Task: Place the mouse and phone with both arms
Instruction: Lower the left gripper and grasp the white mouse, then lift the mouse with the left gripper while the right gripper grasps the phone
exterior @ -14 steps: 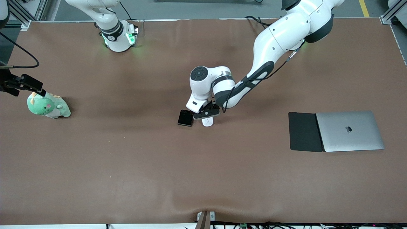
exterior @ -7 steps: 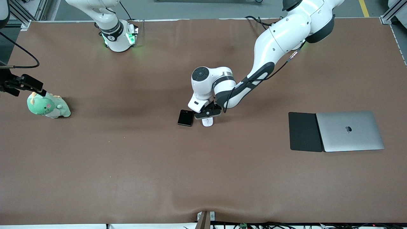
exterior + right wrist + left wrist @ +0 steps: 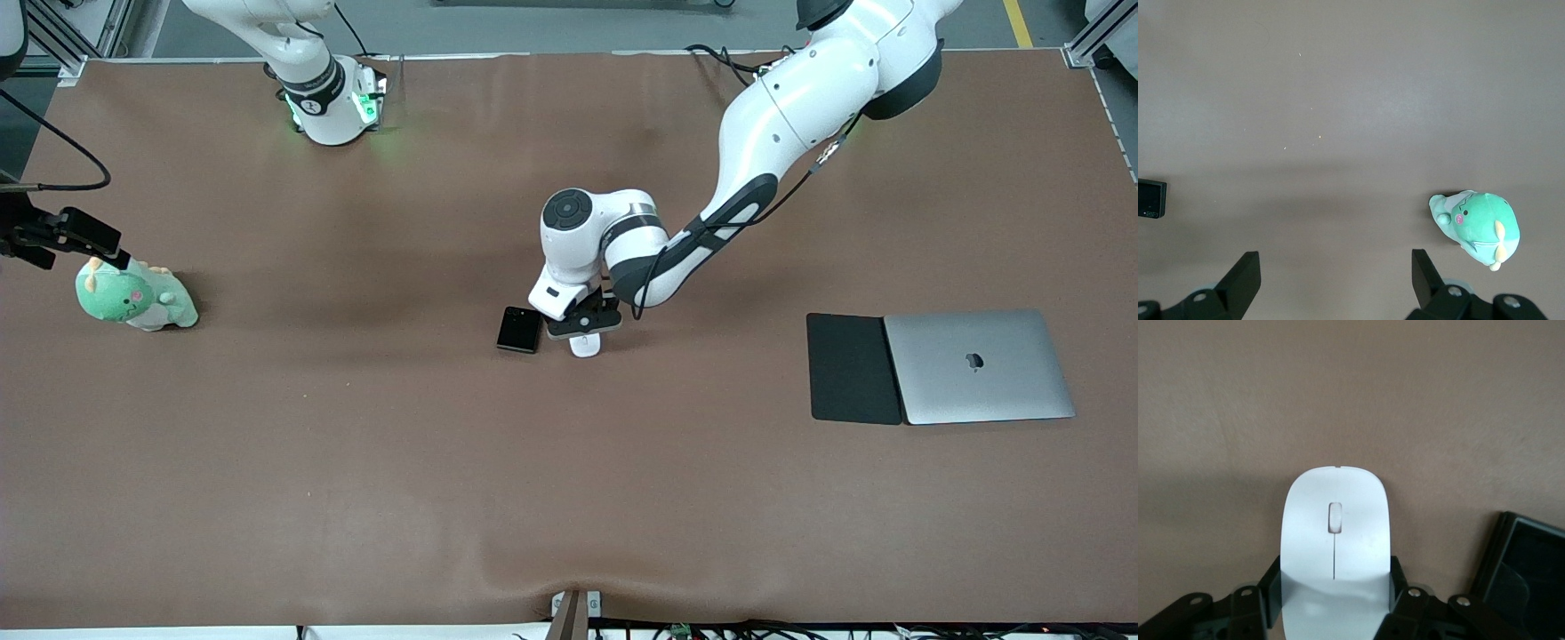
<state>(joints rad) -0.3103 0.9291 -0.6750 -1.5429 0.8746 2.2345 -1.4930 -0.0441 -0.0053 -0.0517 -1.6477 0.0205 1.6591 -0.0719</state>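
The white mouse (image 3: 584, 346) lies near the table's middle, with the black phone (image 3: 519, 330) close beside it toward the right arm's end. My left gripper (image 3: 582, 325) is down on the mouse. In the left wrist view my left gripper (image 3: 1335, 590) is shut on the mouse (image 3: 1336, 533), with its fingers (image 3: 1271, 590) against both of the mouse's sides; the phone (image 3: 1521, 580) shows at the edge. I cannot tell whether the mouse is off the table. My right gripper (image 3: 111, 252) waits open and empty over the green plush toy (image 3: 133, 302); it also shows in the right wrist view (image 3: 1335, 280).
A closed silver laptop (image 3: 978, 366) lies toward the left arm's end, with a matte black pad (image 3: 852, 368) against its side. The plush toy also shows in the right wrist view (image 3: 1478, 228). A small black object (image 3: 1151, 199) sits at that view's edge.
My left arm and gripper have shifted slightly toward the left arm's end, and the mouse has moved a little with them, away from the phone. The right arm has not moved.
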